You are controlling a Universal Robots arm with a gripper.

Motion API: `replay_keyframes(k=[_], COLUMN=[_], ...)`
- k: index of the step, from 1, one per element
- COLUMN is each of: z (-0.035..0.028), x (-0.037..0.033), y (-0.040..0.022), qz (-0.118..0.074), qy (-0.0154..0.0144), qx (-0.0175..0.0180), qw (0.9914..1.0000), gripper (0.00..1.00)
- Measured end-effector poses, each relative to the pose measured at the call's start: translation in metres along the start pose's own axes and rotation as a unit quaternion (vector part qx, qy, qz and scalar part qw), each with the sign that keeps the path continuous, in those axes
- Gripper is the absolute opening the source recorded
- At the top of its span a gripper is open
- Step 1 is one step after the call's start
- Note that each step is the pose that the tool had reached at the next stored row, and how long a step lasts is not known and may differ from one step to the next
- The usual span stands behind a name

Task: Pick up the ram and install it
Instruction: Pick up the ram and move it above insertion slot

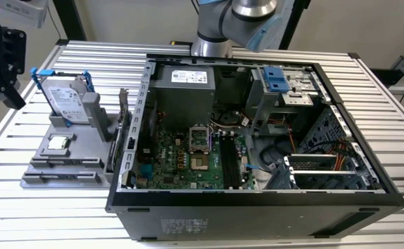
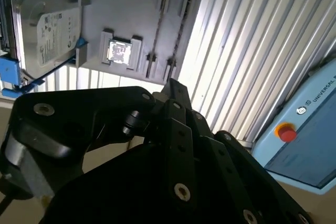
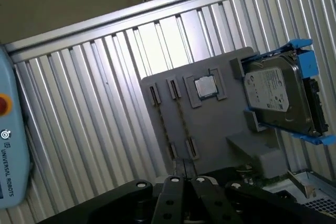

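Note:
A thin dark strip that seems to be ram (image 3: 181, 124) lies edge-on in each of two long slots of the grey holder (image 3: 210, 129); the second wrist view shows both strips (image 2: 178, 35) too. My gripper (image 1: 11, 96) hangs high at the exterior view's left, beside and above the holder (image 1: 63, 174). In both wrist views its black fingers (image 3: 186, 181) (image 2: 172, 88) meet, shut, with nothing seen between them. The motherboard's black slots (image 1: 228, 158) lie inside the open computer case (image 1: 257, 199).
On the holder a silver hard drive (image 1: 69, 104) stands in a blue-tabbed bracket, and a small square processor chip (image 1: 58, 141) lies flat. The ribbed metal table (image 1: 8, 218) carries everything. The arm's base (image 1: 212, 36) rises behind the case. A pale blue box with a red button (image 2: 286, 132) sits past the table edge.

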State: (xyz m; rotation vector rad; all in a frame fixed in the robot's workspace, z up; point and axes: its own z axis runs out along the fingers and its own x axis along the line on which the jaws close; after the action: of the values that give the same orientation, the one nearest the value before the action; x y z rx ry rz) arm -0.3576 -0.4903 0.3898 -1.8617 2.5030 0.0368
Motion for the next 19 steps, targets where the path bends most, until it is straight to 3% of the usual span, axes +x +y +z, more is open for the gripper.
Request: replay_keyframes(k=[4, 7, 9, 12, 16, 19], z=[0.0003, 0.0006, 0.0009, 0.001, 0.0013, 0.0018], x=[0.0001, 0.0001, 0.0001, 0.0001, 0.0, 0.0], y=[0.0, 0.0, 0.0, -0.0001, 0.0, 0.0], qz=[-0.036, -0.063, -0.077, -0.096, -0.118, -0.139], qy=[0.0002, 0.0002, -0.0013, -0.0072, -0.0167, -0.0184], qx=[-0.0011, -0.0016, -0.0006, 0.0005, -0.0019, -0.0033], qw=[0.99933, 0.99803, 0.99705, 0.9954, 0.99287, 0.99016], gripper=[0.0, 0.0, 0.0, 0.0, 0.0, 0.0])
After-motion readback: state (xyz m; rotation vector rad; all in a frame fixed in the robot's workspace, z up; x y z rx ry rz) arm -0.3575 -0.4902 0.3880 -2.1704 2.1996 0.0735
